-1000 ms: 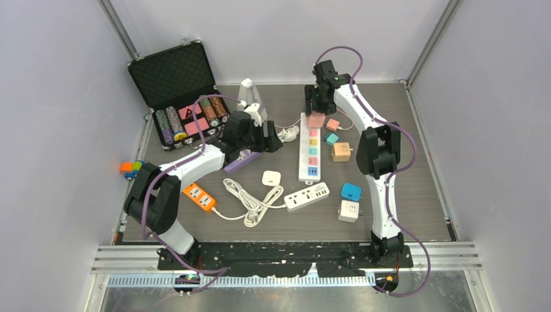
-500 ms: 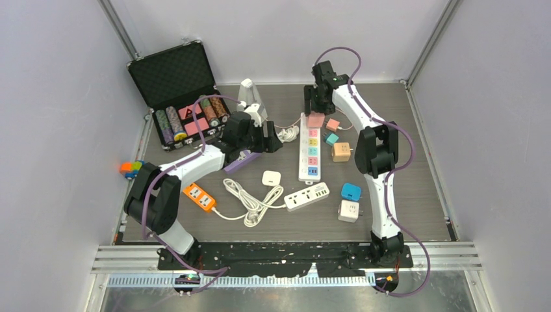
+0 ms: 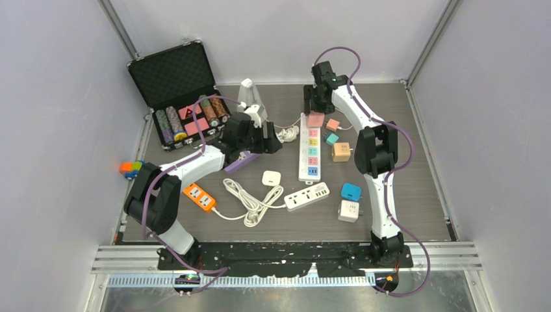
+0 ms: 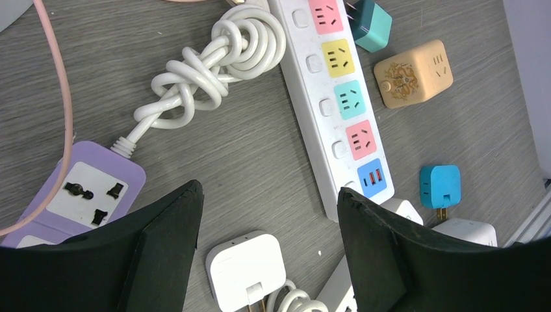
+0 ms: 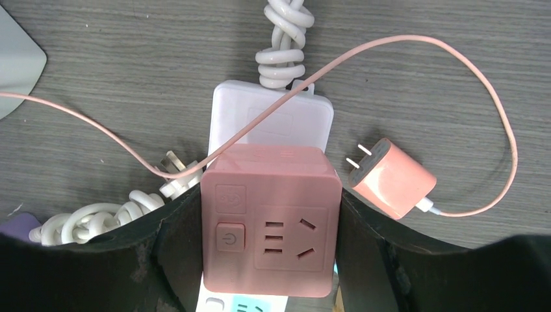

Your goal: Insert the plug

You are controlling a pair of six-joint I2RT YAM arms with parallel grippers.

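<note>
A pink cube plug (image 5: 269,218) with a power button and socket face sits over the far end of the long white power strip (image 5: 247,110), whose coloured sockets run toward me (image 3: 310,148). My right gripper (image 5: 268,214) is shut on the cube, one finger pressed against each side. Whether its prongs are seated in the strip is hidden. In the top view the cube (image 3: 316,119) is just below the right gripper (image 3: 315,104). My left gripper (image 4: 269,195) hangs open above bare table left of the strip (image 4: 338,104), near a white adapter (image 4: 247,270). It holds nothing.
A pink charger (image 5: 393,179) with a thin pink cable lies right of the cube. A purple socket strip (image 4: 91,195), knotted white cord (image 4: 214,65), tan cube (image 4: 412,73), teal plug (image 4: 370,23) and blue plug (image 4: 440,187) surround the strip. An open chip case (image 3: 179,91) stands at the back left.
</note>
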